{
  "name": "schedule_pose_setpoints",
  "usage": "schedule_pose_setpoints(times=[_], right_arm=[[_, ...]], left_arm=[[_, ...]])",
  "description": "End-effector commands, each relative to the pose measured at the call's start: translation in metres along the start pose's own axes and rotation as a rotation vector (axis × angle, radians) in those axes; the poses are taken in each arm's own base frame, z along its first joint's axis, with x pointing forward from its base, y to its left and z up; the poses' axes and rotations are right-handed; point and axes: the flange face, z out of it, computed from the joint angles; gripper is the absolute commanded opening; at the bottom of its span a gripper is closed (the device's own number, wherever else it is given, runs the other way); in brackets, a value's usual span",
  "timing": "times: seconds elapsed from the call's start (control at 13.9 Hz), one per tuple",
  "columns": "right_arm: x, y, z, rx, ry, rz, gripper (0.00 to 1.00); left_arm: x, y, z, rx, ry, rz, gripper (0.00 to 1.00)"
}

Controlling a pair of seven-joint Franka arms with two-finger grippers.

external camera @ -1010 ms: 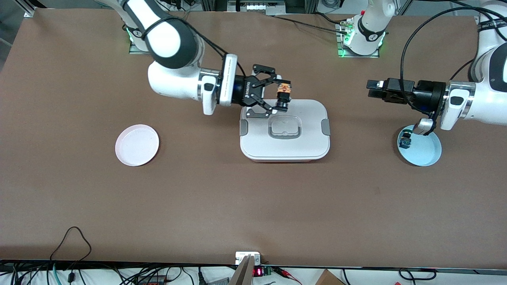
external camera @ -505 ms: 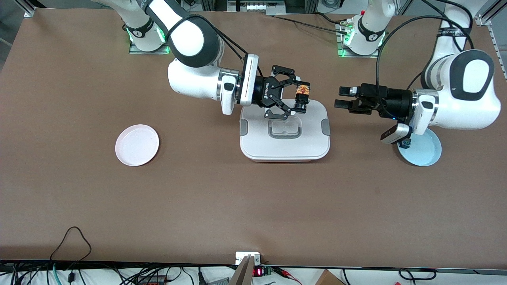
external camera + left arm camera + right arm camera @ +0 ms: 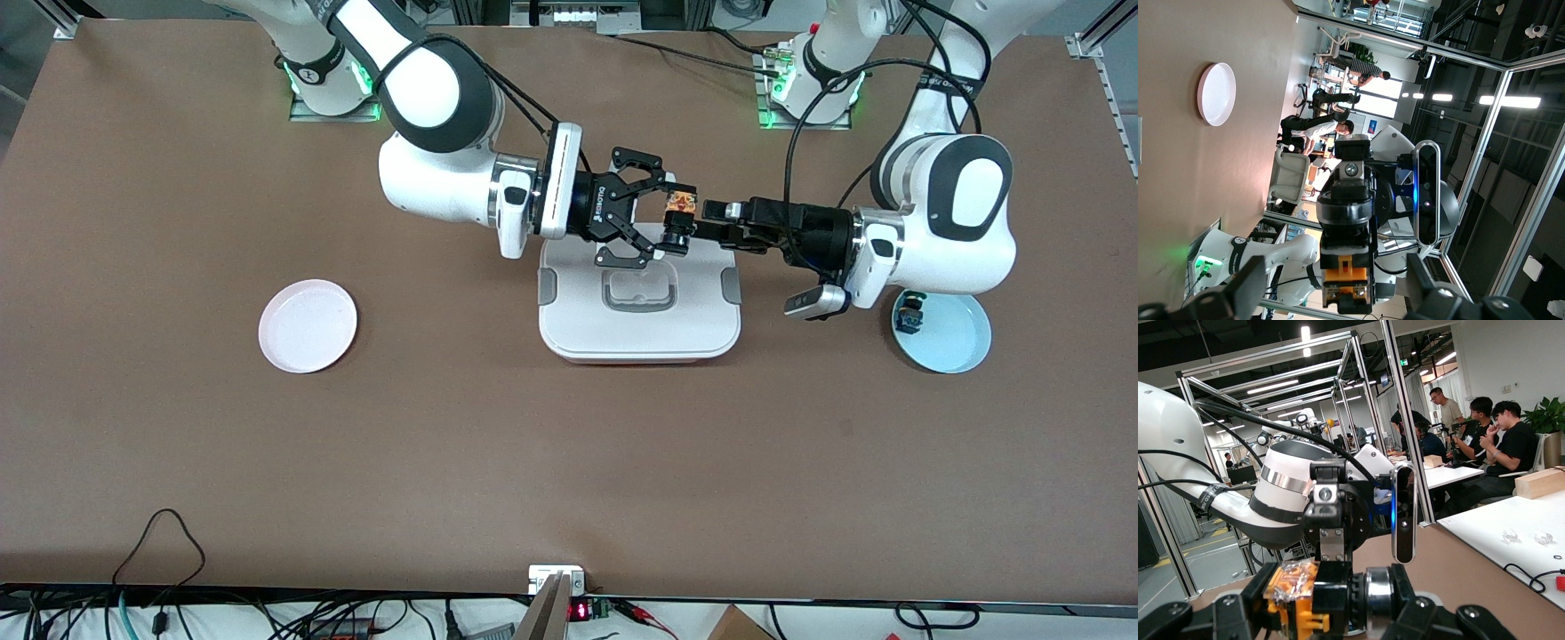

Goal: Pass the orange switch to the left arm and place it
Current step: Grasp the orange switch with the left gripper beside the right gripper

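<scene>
The orange switch [image 3: 680, 218], black with an orange cap, hangs in my right gripper [image 3: 671, 220], which is shut on it over the edge of the white box [image 3: 640, 324] nearest the robot bases. My left gripper [image 3: 711, 222] is open and level with the switch, its fingertips just short of it. In the left wrist view the switch [image 3: 1346, 267] fills the middle between my spread left fingers [image 3: 1245, 287]. In the right wrist view the switch [image 3: 1298, 593] sits in my right gripper [image 3: 1318, 607], with the left gripper [image 3: 1331, 520] facing it close by.
A white plate [image 3: 308, 325] lies toward the right arm's end of the table. A light blue plate [image 3: 951, 338] under the left arm's wrist holds a small green-capped, blue-bodied switch [image 3: 909, 316]. The box has grey side clips and a recessed lid handle [image 3: 640, 289].
My left gripper has swung in from above the blue plate to the switch. My right gripper first moved the switch a little toward the left arm, then held still.
</scene>
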Motion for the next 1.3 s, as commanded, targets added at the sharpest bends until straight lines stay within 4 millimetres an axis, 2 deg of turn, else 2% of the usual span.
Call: schedule_pose_setpoints(times=[0.0, 0.43, 0.51, 0.58, 0.72, 0.87, 0.94, 1.01, 1.23], right_arm=[[0.003, -0.001, 0.006, -0.018, 0.032, 0.001, 0.0], [0.004, 0.0, 0.006, -0.018, 0.035, 0.001, 0.0], [0.004, -0.001, 0.006, -0.017, 0.035, 0.001, 0.0], [0.004, 0.0, 0.006, -0.018, 0.035, 0.001, 0.0], [0.004, 0.0, 0.006, -0.018, 0.035, -0.001, 0.0], [0.004, 0.001, 0.005, -0.021, 0.034, -0.002, 0.0], [0.004, 0.002, 0.005, -0.021, 0.035, 0.002, 0.16], [0.004, 0.004, 0.002, -0.025, 0.035, 0.008, 0.99], [0.009, 0.008, -0.002, -0.028, 0.042, 0.021, 1.0]], left_arm=[[-0.004, 0.002, 0.009, -0.021, 0.005, 0.016, 0.58], [-0.005, 0.004, 0.02, -0.055, 0.004, 0.011, 0.57], [-0.005, 0.004, 0.019, -0.055, 0.005, 0.011, 0.47], [-0.005, 0.004, 0.019, -0.055, 0.005, 0.011, 0.43], [-0.005, 0.006, 0.019, -0.054, 0.005, 0.014, 0.24], [-0.005, 0.007, 0.02, -0.054, 0.001, 0.017, 0.15], [-0.005, 0.007, 0.02, -0.054, 0.001, 0.017, 0.13], [-0.005, 0.007, 0.019, -0.054, 0.002, 0.017, 0.11], [-0.005, 0.008, 0.019, -0.054, 0.0, 0.019, 0.11]])
